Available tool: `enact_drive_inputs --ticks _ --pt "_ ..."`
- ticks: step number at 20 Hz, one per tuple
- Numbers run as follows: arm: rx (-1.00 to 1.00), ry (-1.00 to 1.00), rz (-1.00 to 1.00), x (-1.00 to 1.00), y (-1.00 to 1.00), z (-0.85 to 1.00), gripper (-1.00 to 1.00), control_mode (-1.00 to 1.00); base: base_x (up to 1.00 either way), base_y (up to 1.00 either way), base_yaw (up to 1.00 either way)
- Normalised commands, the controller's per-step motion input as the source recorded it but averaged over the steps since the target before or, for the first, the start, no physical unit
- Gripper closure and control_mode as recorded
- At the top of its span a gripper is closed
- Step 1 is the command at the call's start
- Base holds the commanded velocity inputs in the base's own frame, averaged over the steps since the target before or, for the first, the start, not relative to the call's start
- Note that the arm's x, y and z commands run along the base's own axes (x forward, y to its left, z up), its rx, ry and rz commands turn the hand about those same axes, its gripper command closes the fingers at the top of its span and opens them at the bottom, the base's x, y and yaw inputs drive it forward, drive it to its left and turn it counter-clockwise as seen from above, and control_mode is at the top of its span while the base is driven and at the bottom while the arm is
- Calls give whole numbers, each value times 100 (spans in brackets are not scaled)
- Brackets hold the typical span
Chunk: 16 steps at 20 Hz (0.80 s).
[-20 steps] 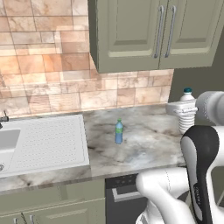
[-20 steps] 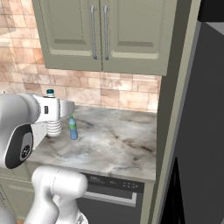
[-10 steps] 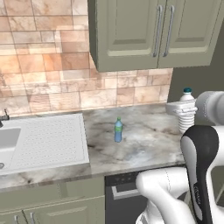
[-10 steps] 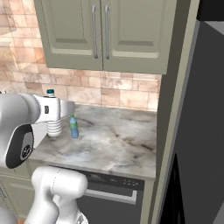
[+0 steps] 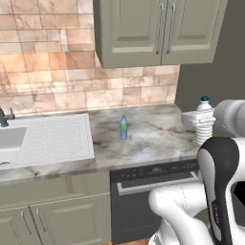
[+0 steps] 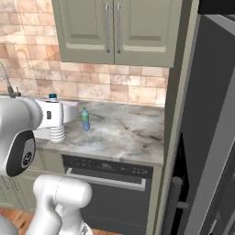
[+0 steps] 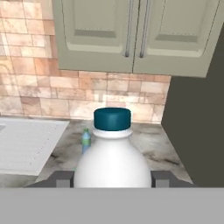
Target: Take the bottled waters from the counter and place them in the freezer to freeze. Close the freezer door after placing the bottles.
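Observation:
My gripper (image 5: 203,118) is shut on the white ribbed bottle (image 5: 205,130) with the dark cap and holds it upright in the air at the counter's right end. From the right side, the gripper (image 6: 57,115) and that bottle (image 6: 57,132) hang over the counter's front edge. In the hand view the bottle (image 7: 112,164) stands between the fingertips (image 7: 64,178) of the gripper (image 7: 112,179). The blue bottle with the green cap (image 5: 123,128) (image 6: 85,119) (image 7: 86,141) stands upright on the counter (image 5: 158,136) (image 6: 124,135), apart from the gripper. The grey freezer (image 6: 213,128) rises at the right.
A white sink with drainboard (image 5: 52,139) lies left of the blue bottle. Green wall cabinets (image 5: 158,28) hang above the counter. A black-fronted dishwasher (image 5: 143,191) (image 6: 110,183) sits below it. A tall cabinet panel (image 6: 176,92) separates the counter from the refrigerator.
Both base views have shifted, so the base has moved a little: the counter and blue bottle sit higher in the picture. The ribbed bottle stays in the gripper.

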Motion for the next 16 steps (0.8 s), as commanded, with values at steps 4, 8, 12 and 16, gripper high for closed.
enact_drive_inputs --ticks 4,8,12,16 --pt "0 0 0 0 0 0 100 100 -73 -13 -4" --pt "0 0 0 0 0 0 100 100 -63 -9 -3" --pt "0 0 0 0 0 0 100 100 -59 -8 -2" --pt "0 0 0 0 0 0 100 100 -58 -8 -1"
